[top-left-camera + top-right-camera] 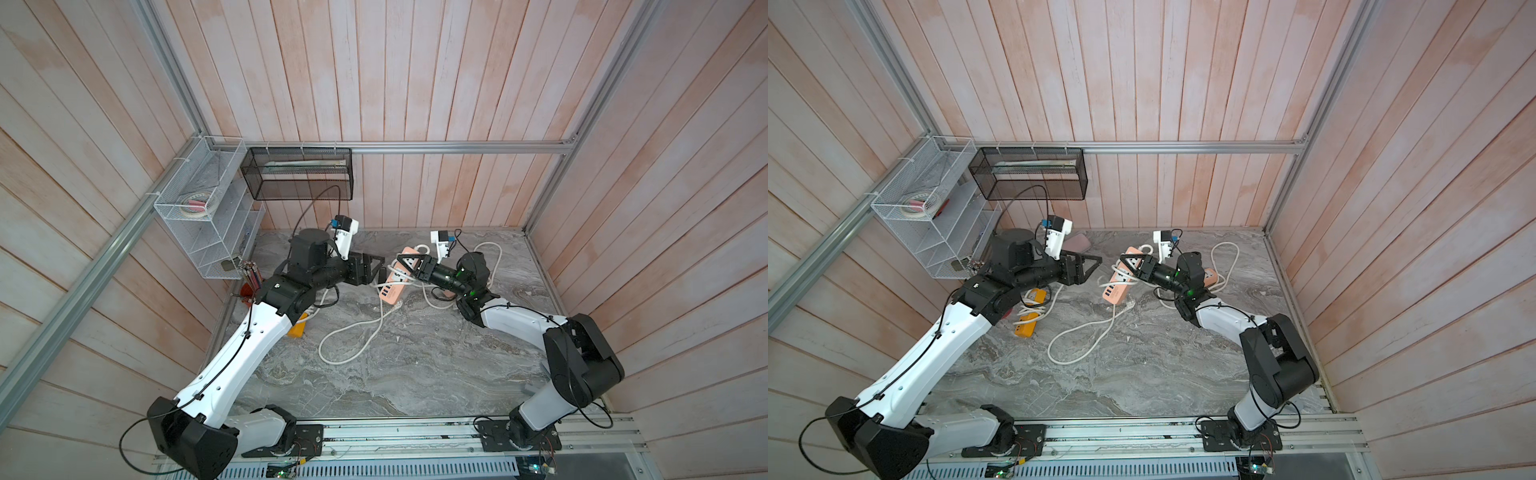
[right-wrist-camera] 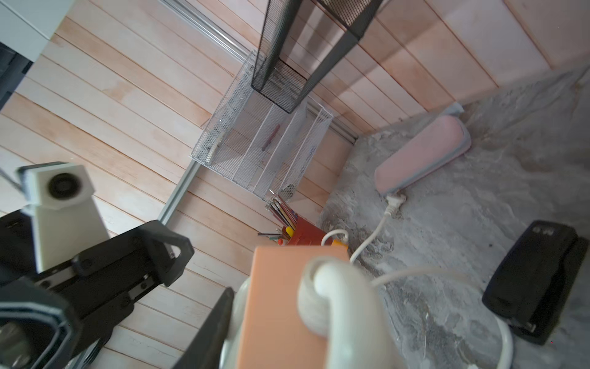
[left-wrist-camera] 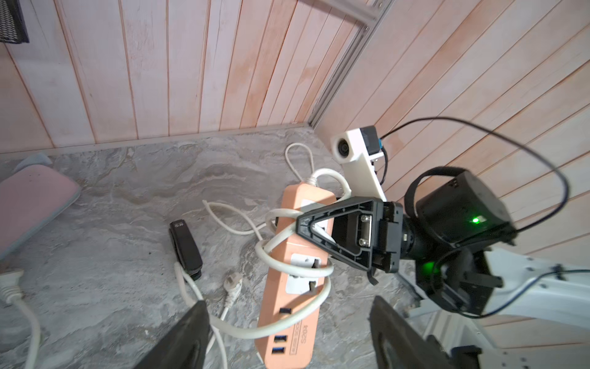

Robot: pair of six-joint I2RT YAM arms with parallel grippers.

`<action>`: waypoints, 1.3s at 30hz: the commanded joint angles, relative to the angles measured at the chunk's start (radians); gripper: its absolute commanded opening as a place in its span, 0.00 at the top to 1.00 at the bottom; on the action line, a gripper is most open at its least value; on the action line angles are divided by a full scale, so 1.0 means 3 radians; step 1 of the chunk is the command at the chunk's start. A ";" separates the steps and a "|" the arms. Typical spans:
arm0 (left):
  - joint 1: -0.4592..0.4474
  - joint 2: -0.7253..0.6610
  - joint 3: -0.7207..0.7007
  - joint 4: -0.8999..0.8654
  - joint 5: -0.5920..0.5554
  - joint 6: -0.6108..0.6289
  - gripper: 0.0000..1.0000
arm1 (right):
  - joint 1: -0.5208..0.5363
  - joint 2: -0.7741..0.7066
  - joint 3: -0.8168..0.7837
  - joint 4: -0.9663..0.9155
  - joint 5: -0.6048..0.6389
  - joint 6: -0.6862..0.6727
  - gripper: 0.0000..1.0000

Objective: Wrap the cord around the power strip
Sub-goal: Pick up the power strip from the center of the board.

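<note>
Three or so turns of the cord [image 3: 258, 252] already sit round the power strip [image 3: 274, 297], spaced along its length. By my reading the winding is under way but well short of done.

The right gripper [image 1: 402, 267] has the strip pinched through its thickness near the end where the cord leaves the body. One finger lies flat on the socket face, over a turn of cord, and the other is hidden beneath. The jaws look clamped on the body, with the strip raised off the table [image 1: 415, 374].

The strip's long axis runs square across that gripper's fingers, and the socket face looks upward. The end where the cord leaves the body sticks out on the wrist-camera side of the grip. The USB end sticks out the opposite way, toward the arms' bases.

Just beside the strip's long edge, facing the right gripper, the left gripper [image 1: 380, 268] has its fingers spread wide. It holds nothing and seems clear of the strip.

Farther out, past the USB end, the plug [image 3: 231, 284] lies on the table. Beyond it the remaining cord trails in one long slack loop. That slack and the plug end are what is left to wind on.
</note>
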 commanded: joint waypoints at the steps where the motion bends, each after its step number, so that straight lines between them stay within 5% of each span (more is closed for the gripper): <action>1: -0.0017 0.0175 -0.0091 0.0351 0.1095 -0.0310 0.19 | -0.0033 -0.0178 0.0043 0.0814 -0.0240 0.0094 0.75; 11: 0.0070 0.0209 -0.0006 0.0054 0.0967 -0.0057 0.24 | -0.0138 -0.0141 0.0144 0.0517 -0.0050 0.0679 0.80; 15: 0.0146 -0.0102 -0.0477 -0.0043 0.1007 0.0035 0.29 | -0.0235 -0.0176 0.0047 0.0207 0.0040 0.0879 0.81; 23: -0.0086 -0.0365 -0.1534 0.1302 0.1261 -0.1014 0.19 | -0.0163 -0.0101 -0.0027 0.0469 0.0026 0.1398 0.81; 34: -0.0090 0.0148 -0.1143 0.1629 0.1331 -0.1158 0.20 | 0.0073 -0.0123 -0.0171 0.0648 0.0057 0.1429 0.81; 39: -0.0115 0.0346 -0.0915 0.1624 0.1412 -0.1186 0.42 | 0.0138 -0.0070 -0.0162 0.0793 0.0078 0.1492 0.80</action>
